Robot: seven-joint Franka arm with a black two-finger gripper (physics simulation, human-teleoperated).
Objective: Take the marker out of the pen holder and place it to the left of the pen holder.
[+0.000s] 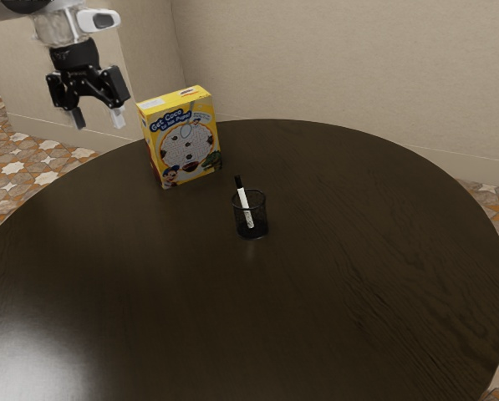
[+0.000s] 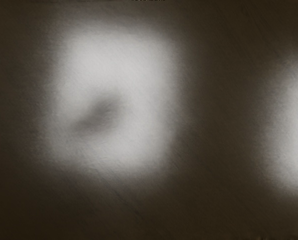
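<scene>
My gripper (image 1: 99,125) hangs in the upper left of the exterior view, its two fingers spread apart with nothing between them. It is well away from the black mesh pen holder (image 1: 251,225), which stands upright near the middle of the dark table. Inside the holder leans a white marker (image 1: 246,207), its black end sticking up above the rim toward the exterior view's left.
A yellow puzzle box (image 1: 185,146) stands upright on the round dark table (image 1: 333,309), between my gripper and the pen holder in the exterior view. In the wrist view, bright light reflections lie on the tabletop (image 2: 218,150).
</scene>
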